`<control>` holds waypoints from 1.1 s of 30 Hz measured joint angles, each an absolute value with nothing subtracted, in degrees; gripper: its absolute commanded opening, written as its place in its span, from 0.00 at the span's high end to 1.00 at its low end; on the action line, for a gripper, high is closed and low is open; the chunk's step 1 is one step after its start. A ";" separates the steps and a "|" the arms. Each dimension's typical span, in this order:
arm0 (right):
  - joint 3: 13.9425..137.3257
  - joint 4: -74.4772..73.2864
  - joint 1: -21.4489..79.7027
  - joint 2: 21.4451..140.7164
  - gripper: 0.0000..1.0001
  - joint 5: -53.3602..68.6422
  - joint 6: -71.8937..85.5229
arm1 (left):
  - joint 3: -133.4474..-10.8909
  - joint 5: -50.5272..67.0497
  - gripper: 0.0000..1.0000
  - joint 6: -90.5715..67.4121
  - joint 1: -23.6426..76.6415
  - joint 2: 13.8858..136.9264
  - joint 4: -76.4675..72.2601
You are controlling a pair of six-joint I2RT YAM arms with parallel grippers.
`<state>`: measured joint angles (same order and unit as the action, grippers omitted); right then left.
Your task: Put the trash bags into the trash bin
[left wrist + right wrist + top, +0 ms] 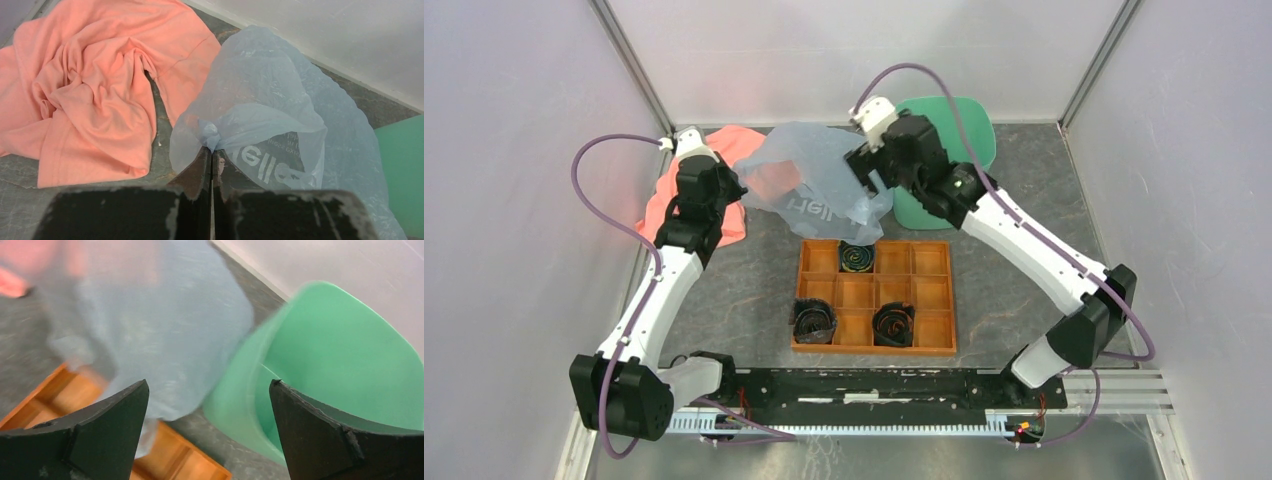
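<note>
The pale blue trash bag (809, 180) hangs spread out at the back middle, between both arms. My left gripper (212, 150) is shut on a bunched corner of the trash bag (270, 110), seen in the left wrist view. The mint-green trash bin (959, 130) stands at the back right, partly hidden behind my right arm. My right gripper (869, 180) is open and empty, hovering between the bag (150, 325) and the bin (340, 350). The right wrist view is blurred.
A salmon-pink cloth (724, 150) lies crumpled at the back left, also in the left wrist view (85, 95). An orange-brown wooden compartment tray (929, 300) with black coiled rolls (857, 258) sits at the table's middle front. White walls enclose the back and sides.
</note>
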<state>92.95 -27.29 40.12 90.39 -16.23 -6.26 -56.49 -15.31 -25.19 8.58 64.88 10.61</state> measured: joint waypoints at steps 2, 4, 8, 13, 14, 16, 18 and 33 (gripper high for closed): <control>92.77 -27.49 44.01 89.52 0.02 -15.00 -8.16 | -56.49 -14.92 0.98 -25.19 8.58 64.88 10.63; 91.50 -26.76 47.81 88.51 0.02 -13.28 -9.56 | -56.49 -14.90 0.98 -25.19 8.58 64.88 10.63; 86.13 -25.10 51.83 87.24 0.02 -10.98 -10.41 | -56.49 -14.92 0.98 -25.19 8.58 64.88 10.63; 76.82 -23.31 51.31 87.39 0.03 -13.30 -10.33 | -56.49 -14.87 0.98 -25.19 8.58 64.99 10.63; 75.50 -23.20 51.27 87.68 0.06 -14.37 -10.26 | -56.49 -14.83 0.98 -25.19 8.58 65.10 10.63; 73.49 -22.35 51.16 88.27 0.25 -16.16 -10.04 | -56.49 -14.70 0.98 -25.19 8.58 65.19 10.66; 71.18 -19.99 51.16 88.20 0.57 -17.32 -9.69 | -56.49 -14.66 0.98 -25.19 8.58 65.21 10.66; 63.42 -4.03 46.57 85.21 1.00 -15.18 4.10 | -57.63 -14.85 0.18 -27.88 8.58 64.82 20.86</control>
<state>63.42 -4.03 46.57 85.21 -15.18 4.10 -57.63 -14.85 -27.88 8.58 64.82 20.86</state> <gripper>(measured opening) 0.010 0.701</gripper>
